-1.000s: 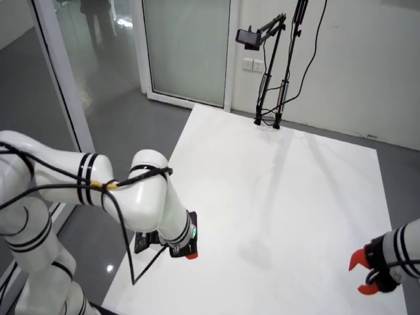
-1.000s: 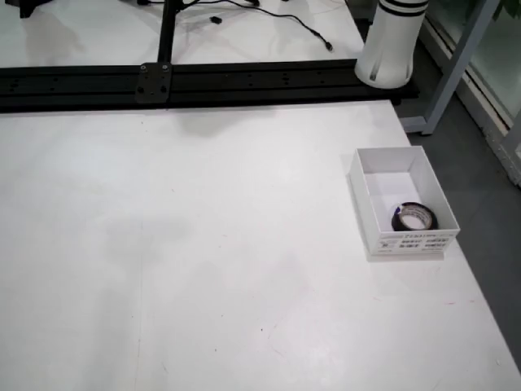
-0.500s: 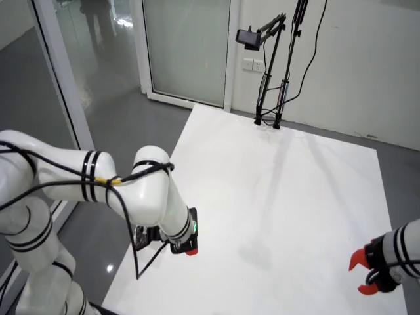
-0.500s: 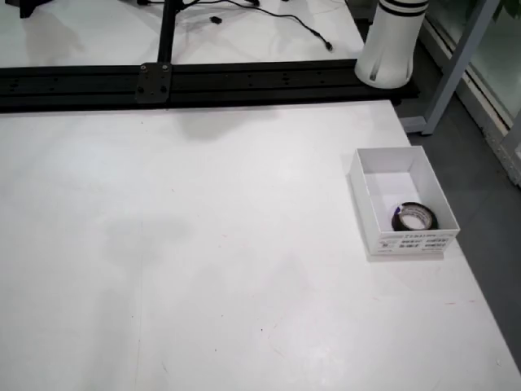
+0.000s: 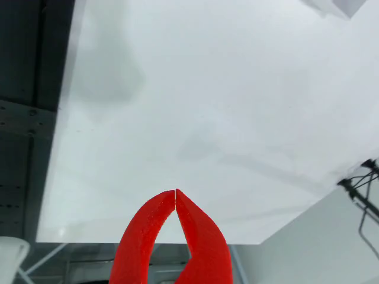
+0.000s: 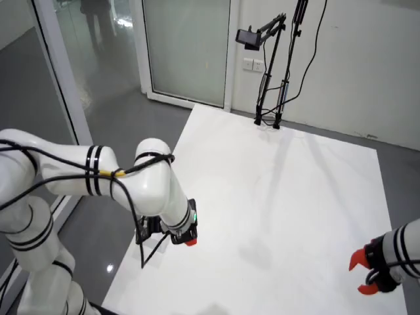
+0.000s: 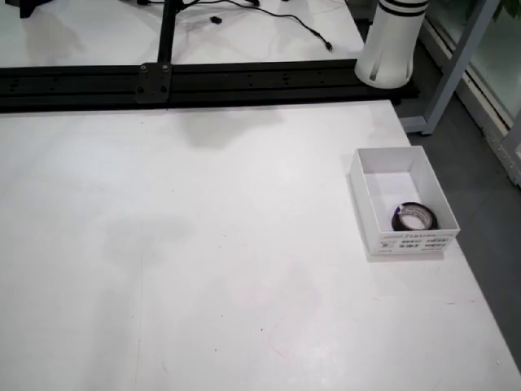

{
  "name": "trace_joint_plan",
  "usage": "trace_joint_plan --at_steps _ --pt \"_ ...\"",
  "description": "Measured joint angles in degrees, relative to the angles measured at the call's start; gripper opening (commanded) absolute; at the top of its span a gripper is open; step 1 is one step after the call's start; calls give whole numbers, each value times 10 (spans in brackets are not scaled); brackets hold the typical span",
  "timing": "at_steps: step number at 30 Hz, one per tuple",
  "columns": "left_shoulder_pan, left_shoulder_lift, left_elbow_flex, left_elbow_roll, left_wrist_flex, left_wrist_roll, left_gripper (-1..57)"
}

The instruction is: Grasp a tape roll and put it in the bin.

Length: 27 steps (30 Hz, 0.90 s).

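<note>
Inside the white bin [image 7: 403,204], near the table's [image 7: 203,269] right edge in the view from above, a dark tape roll [image 7: 413,217] lies flat against the front wall. From the view that rides on the gripper, the red gripper [image 5: 175,193] has its tips pressed together, seemingly holding nothing, hanging above the white table top.

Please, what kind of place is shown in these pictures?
Probably a robotics lab: a white robot arm at a large white table, a camera on a stand, and glass partition doors.
</note>
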Motion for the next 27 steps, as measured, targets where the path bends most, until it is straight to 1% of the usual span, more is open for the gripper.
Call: trace_joint_plan --at_steps 16,22,27 --pt "82 -1 0 5 0 0 -4" --pt "87 -1 0 7 0 0 -4" --pt "77 -1 0 7 0 0 -4"
